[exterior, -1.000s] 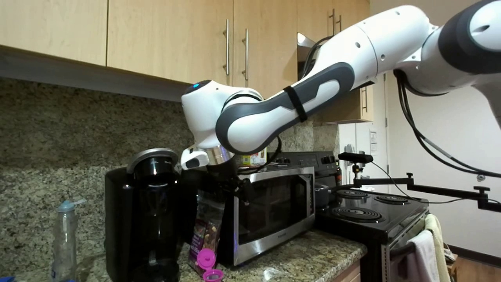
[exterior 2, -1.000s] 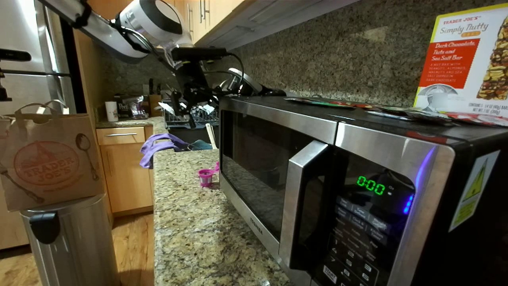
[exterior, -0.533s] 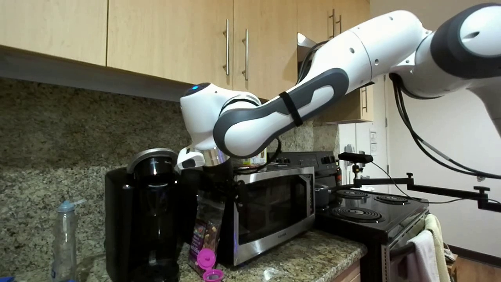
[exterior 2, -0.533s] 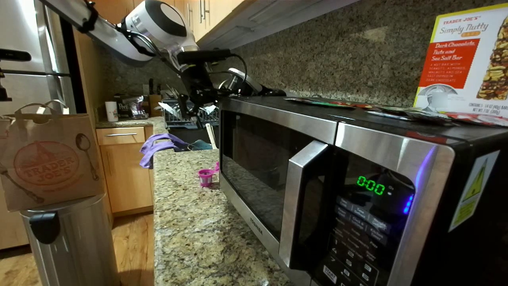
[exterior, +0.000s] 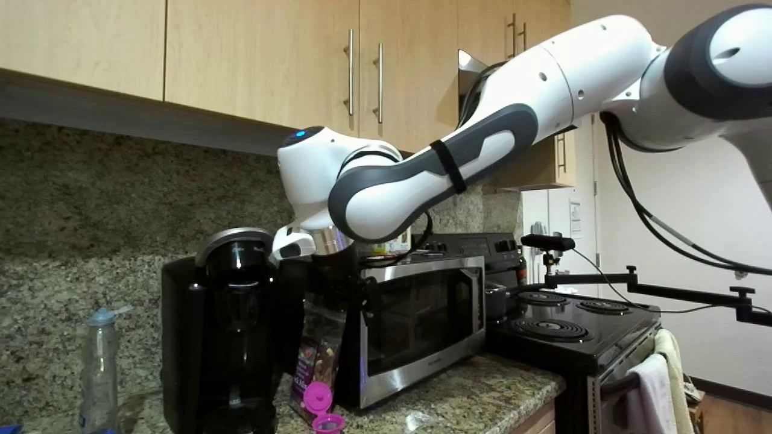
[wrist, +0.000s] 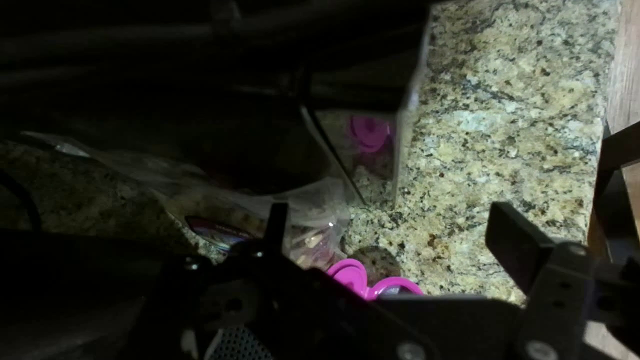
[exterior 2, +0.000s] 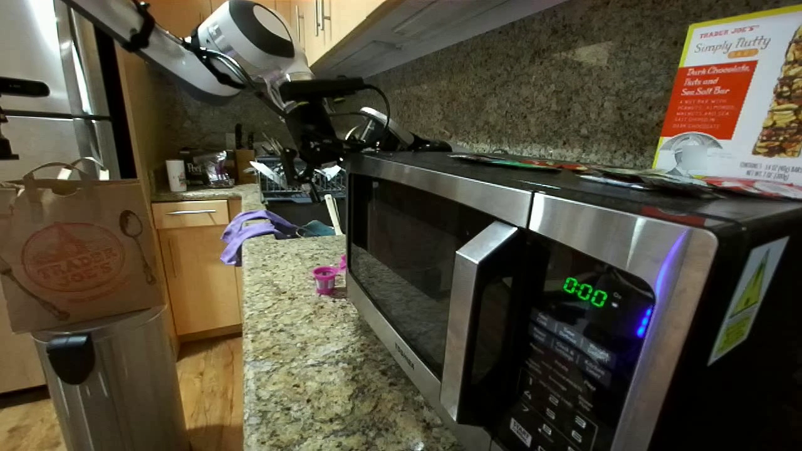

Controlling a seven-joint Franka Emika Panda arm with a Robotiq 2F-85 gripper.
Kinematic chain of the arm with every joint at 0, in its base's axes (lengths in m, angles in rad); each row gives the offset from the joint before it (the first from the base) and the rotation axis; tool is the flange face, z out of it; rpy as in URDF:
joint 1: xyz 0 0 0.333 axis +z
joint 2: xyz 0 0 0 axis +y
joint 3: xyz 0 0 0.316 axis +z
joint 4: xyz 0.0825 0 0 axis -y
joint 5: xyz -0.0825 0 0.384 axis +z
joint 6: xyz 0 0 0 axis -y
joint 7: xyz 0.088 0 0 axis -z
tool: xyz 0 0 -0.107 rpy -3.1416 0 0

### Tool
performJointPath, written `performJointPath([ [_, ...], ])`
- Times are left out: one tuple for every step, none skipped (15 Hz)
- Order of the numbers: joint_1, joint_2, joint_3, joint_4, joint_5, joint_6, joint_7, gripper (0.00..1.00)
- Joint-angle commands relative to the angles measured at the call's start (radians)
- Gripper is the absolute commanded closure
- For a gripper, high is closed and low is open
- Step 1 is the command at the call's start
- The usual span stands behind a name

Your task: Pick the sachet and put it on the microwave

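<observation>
The sachet (exterior: 316,355) is a clear, brownish flexible bag with a purple label and nuts inside. It stands upright between the coffee maker and the microwave (exterior: 416,325). It also shows in the wrist view (wrist: 315,240), partly behind a finger; in an exterior view the microwave (exterior 2: 413,250) hides it. My gripper (wrist: 395,230) is open, with nothing held. The gripper (exterior: 356,298) hangs just above the bag, by the microwave's front corner, and also shows in an exterior view (exterior 2: 302,176). One finger overlaps the bag's right part in the wrist view; I cannot tell whether it touches.
A magenta cup with lid (exterior: 322,407) stands before the bag. The black coffee maker (exterior: 220,337) stands close beside it. Flat packets (exterior 2: 651,180) and a carton (exterior 2: 720,94) are on the microwave. A bottle (exterior: 101,374) stands at the wall. Cabinets (exterior: 259,60) hang above.
Over the first half second my gripper moves slightly down and toward the coffee maker and bag, beside the microwave. Since half a second ago nothing visibly changes.
</observation>
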Motion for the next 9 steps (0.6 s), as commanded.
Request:
performJointPath([
  [0.002, 0.035, 0.019, 0.042, 0.001, 0.018, -0.009, 0.0],
  [0.002, 0.041, 0.024, 0.046, 0.005, 0.026, -0.015, 0.0],
  [0.0, 0.045, 0.029, 0.046, 0.014, 0.037, -0.014, 0.0],
  [-0.001, 0.051, 0.029, 0.045, 0.014, 0.048, -0.009, 0.0],
  [0.002, 0.056, 0.026, 0.042, 0.002, 0.048, -0.003, 0.0],
  [0.001, 0.059, 0.024, 0.038, -0.004, 0.048, -0.005, 0.0],
  [-0.001, 0.06, 0.021, 0.032, -0.007, 0.049, -0.006, 0.0],
  [-0.002, 0.061, 0.018, 0.026, -0.013, 0.051, -0.005, 0.0],
  [-0.004, 0.059, 0.017, 0.019, -0.016, 0.055, -0.008, 0.0],
])
